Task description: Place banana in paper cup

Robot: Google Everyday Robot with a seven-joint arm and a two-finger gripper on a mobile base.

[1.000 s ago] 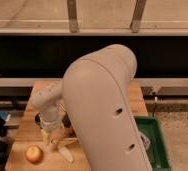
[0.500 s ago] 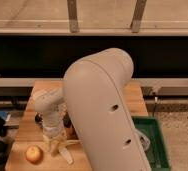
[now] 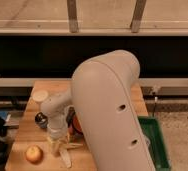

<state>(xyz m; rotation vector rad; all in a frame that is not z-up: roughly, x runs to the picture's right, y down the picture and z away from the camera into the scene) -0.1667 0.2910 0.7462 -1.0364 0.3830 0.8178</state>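
The banana (image 3: 63,151) lies pale yellow with its peel strips splayed on the wooden table (image 3: 22,135), near the front edge. My gripper (image 3: 57,139) hangs at a slant from the white wrist and sits on the banana's upper end. The paper cup (image 3: 39,95) stands white and upright at the table's back left corner, well away from the gripper. My big white arm covers the middle and right of the table.
A yellow-red apple (image 3: 33,154) rests left of the banana. A small dark cup (image 3: 40,119) stands just left of the wrist. A red bowl (image 3: 76,125) peeks out behind the arm. A green bin (image 3: 157,145) sits off the table's right side.
The gripper has come down and slightly right onto the banana's top end. The banana has shifted and turned slightly; the apple and cup have stayed where they were.
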